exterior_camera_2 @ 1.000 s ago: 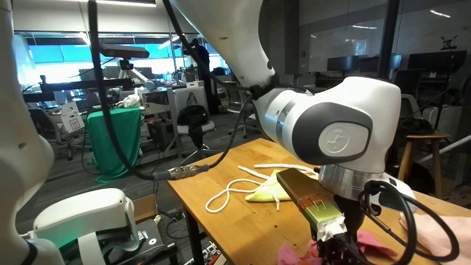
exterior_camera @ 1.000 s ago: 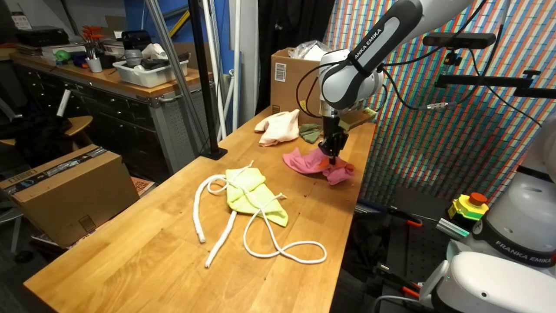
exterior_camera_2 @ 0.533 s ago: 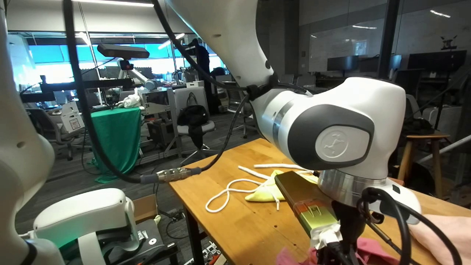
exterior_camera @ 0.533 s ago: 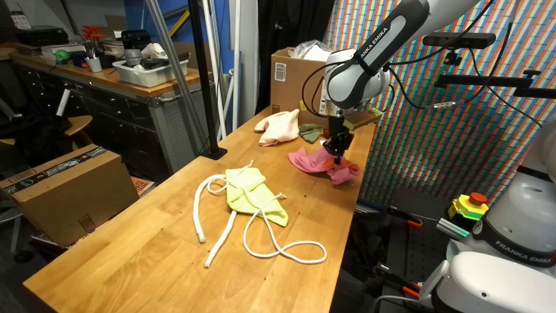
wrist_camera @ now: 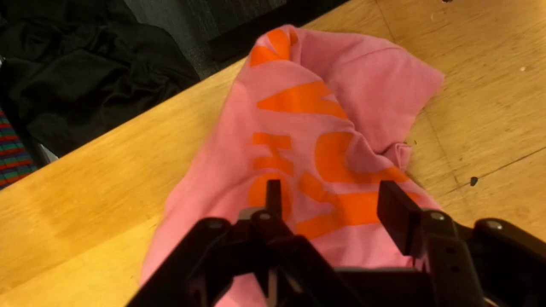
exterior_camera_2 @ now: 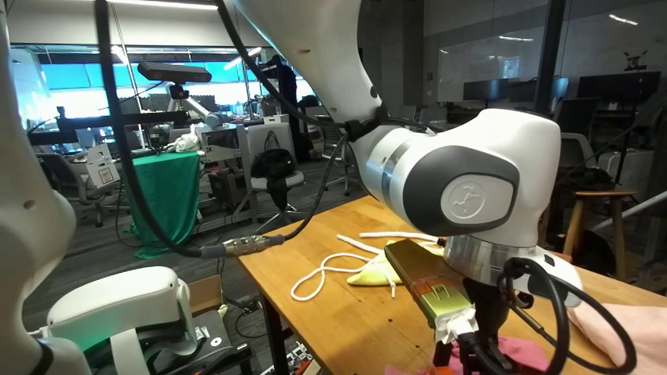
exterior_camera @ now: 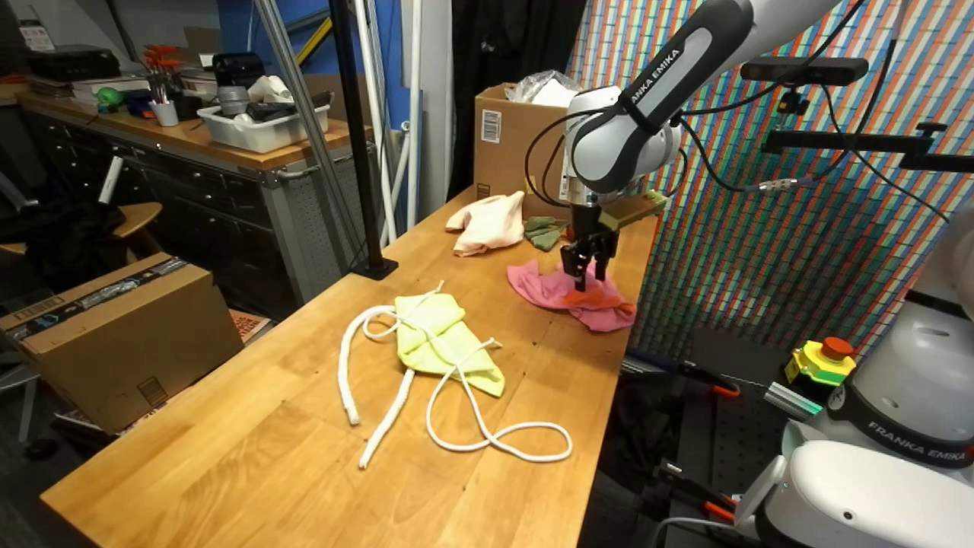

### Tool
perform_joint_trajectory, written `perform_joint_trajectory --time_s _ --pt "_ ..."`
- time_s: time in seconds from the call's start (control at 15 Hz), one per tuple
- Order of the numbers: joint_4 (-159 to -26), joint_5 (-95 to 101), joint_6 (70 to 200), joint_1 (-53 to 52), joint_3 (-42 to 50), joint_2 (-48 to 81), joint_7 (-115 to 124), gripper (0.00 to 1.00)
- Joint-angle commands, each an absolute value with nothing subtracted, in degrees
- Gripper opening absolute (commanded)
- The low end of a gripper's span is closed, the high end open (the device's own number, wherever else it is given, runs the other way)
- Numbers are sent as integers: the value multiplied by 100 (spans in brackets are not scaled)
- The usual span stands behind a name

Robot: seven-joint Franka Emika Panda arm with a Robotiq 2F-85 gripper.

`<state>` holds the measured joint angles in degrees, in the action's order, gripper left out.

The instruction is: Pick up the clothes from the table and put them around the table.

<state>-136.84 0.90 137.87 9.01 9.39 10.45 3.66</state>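
The pink-red cloth (wrist_camera: 379, 89), printed with orange letters, lies crumpled on the wooden table (exterior_camera: 251, 449) close to its edge. Directly over it my gripper (wrist_camera: 328, 187) stands open, the fingers well apart and no fabric pinched between them; whether the tips touch the cloth I cannot tell. In an exterior view the same gripper (exterior_camera: 590, 280) points down at the pink-red cloth (exterior_camera: 536, 285). Nearer that camera is the yellow-green cloth (exterior_camera: 460, 340) with white cord across it. Behind the gripper lies the cream-white cloth (exterior_camera: 491, 223), partly visible in an exterior view too.
A thick white rope (exterior_camera: 389, 420) and a thin white cord (exterior_camera: 536, 457) lie around the yellow-green cloth. A small dark green cloth (exterior_camera: 544, 234) and a cardboard box (exterior_camera: 514, 141) are at the far end. A black post (exterior_camera: 373, 268) stands at the table's side.
The gripper first shifted slightly toward the table edge, dragging the pink-red cloth along. Then its fingers opened and let go, and the cloth settled flatter beneath. The other cloths stayed put.
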Motion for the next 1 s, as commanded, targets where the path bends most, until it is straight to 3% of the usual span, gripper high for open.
perform_joint_trajectory --time_s 0.0,0.13,0.93 --pt "-13865 358 14010 635 763 725 376 94" --pt "-13856 492 14065 460 610 664 380 100" --pt "-13706 1072 14721 -248 3 823 330 100"
